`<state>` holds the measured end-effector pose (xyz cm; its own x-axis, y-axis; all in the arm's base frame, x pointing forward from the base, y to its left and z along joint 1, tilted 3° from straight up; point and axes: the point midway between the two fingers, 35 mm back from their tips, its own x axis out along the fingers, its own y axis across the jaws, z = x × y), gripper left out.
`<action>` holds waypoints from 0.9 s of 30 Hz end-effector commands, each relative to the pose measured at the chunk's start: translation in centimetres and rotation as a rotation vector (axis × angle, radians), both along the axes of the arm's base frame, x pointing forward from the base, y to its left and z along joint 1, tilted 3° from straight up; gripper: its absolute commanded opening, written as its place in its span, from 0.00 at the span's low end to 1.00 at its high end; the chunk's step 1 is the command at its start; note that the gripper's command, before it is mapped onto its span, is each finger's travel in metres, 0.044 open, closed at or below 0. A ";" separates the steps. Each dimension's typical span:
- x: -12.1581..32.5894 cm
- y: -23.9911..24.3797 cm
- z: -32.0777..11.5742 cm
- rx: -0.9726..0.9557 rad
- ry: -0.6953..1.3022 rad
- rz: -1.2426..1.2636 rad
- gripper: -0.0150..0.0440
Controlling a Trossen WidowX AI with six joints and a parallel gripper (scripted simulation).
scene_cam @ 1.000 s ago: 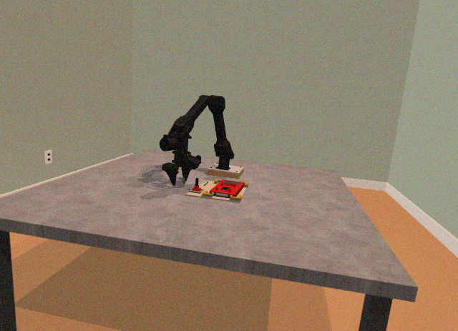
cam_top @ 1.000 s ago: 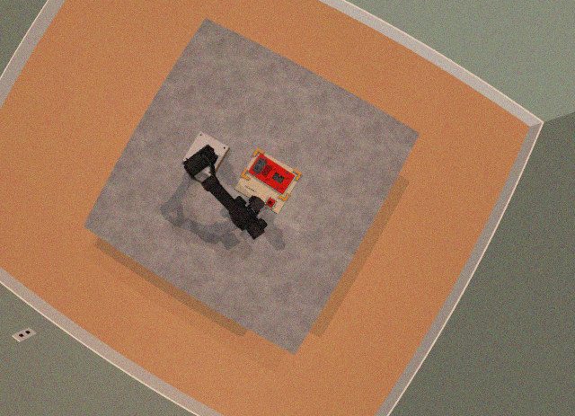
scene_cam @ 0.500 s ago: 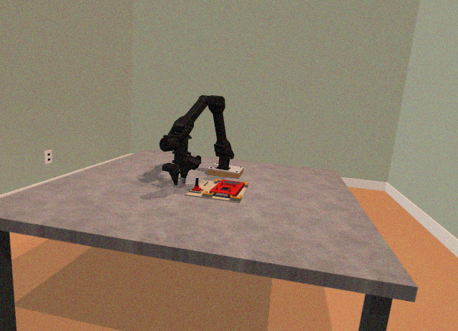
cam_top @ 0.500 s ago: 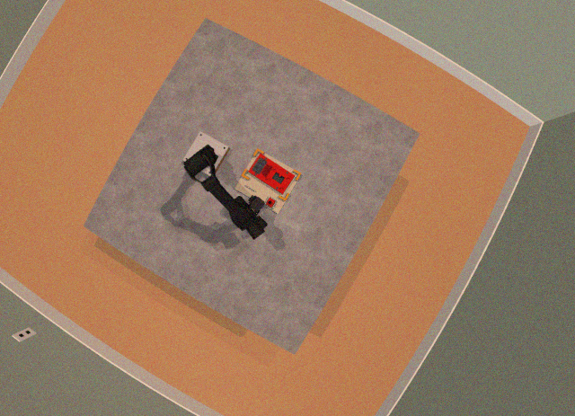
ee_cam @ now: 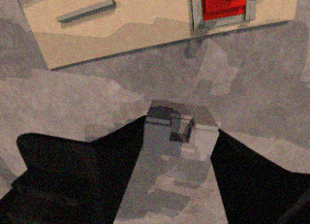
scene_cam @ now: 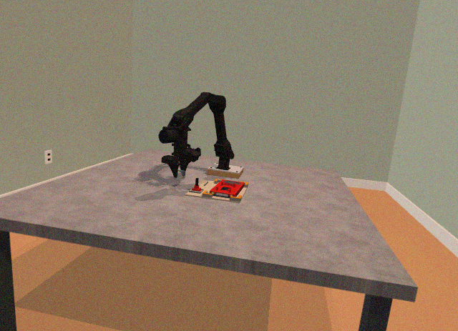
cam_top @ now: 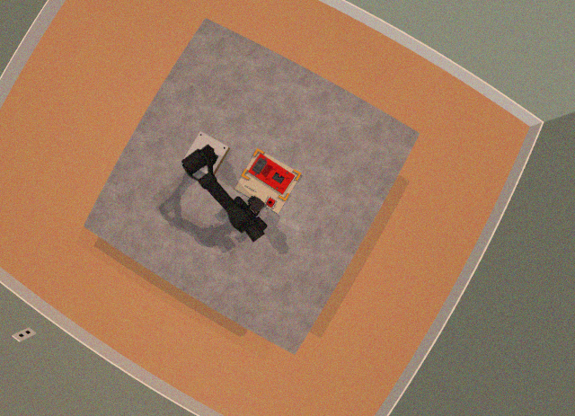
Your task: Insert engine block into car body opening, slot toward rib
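My gripper [scene_cam: 179,175] [ee_cam: 176,124] is shut on the grey engine block [ee_cam: 160,137], with one black finger against each side. The block's notched slot shows near its top middle in the wrist view. Whether the block rests on the table or is slightly off it cannot be told. In the top view the arm hides the gripper and block. The red car body [cam_top: 289,181] [scene_cam: 237,187] lies on a beige board [cam_top: 253,184] [ee_cam: 145,16] beside the gripper. Dark recesses show in its top; the rib cannot be made out.
A red piece with a black upright post [cam_top: 270,201] [scene_cam: 197,187] stands in a grey frame at the board's near corner, close to the gripper. Orange corner brackets [cam_top: 296,174] surround the car body. A grey bar [ee_cam: 87,12] lies on the board. The arm's base [scene_cam: 236,169] stands behind.
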<state>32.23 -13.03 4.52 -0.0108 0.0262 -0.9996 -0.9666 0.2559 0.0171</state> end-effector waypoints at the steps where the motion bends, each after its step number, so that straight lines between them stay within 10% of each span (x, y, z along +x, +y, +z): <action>1: 0.3 -0.1 1.8 -0.002 -0.012 0.005 0.25; 27: -0.3 0.0 9.2 -0.002 -0.012 0.005 0.25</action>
<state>31.90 -13.09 12.86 -0.0077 0.0251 -0.9997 -0.9664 0.2566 0.0139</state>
